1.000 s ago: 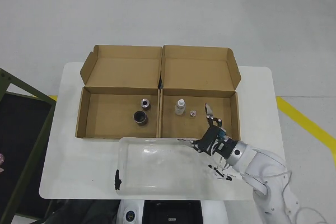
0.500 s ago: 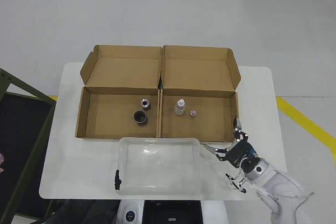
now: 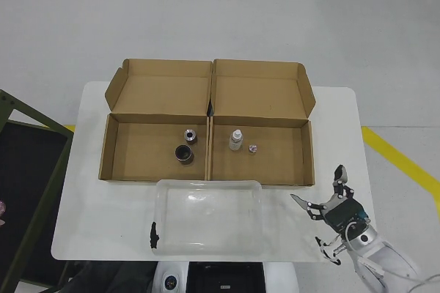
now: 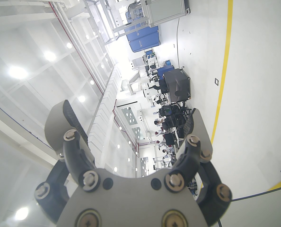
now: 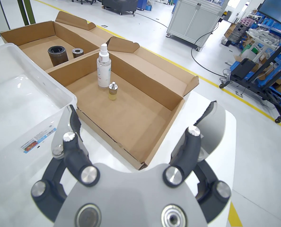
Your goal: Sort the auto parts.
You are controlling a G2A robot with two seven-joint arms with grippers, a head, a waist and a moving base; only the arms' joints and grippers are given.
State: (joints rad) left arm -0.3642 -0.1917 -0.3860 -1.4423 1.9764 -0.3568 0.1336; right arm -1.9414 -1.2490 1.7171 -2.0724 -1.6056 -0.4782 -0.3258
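Two open cardboard boxes stand side by side at the back of the table. The left box (image 3: pixel 114 150) holds a dark cylinder (image 3: pixel 183 153) (image 5: pixel 57 55) and a small metal ring (image 3: pixel 188 135) (image 5: pixel 77 53). Inside the right box (image 3: pixel 286 157) are a white spray bottle (image 3: pixel 237 139) (image 5: pixel 103 69) and a small brass-coloured part (image 3: pixel 254 147) (image 5: pixel 112 92). My right gripper (image 3: pixel 319 185) (image 5: pixel 141 109) hovers open and empty over the table's near right corner, clear of the boxes. My left gripper (image 4: pixel 131 112) is open and empty, pointing out into the room.
A clear plastic bin (image 3: pixel 161 220) (image 5: pixel 60 88) sits in front of the boxes with nothing in it. A small black object (image 3: pixel 153 236) hangs at its near left edge. A green cart (image 3: pixel 15 146) stands left of the table. Yellow floor tape (image 3: pixel 407 165) runs on the right.
My right gripper has drawn back from the near edge of the right box to the table's near right corner, staying open and empty. The boxes' contents have not moved.
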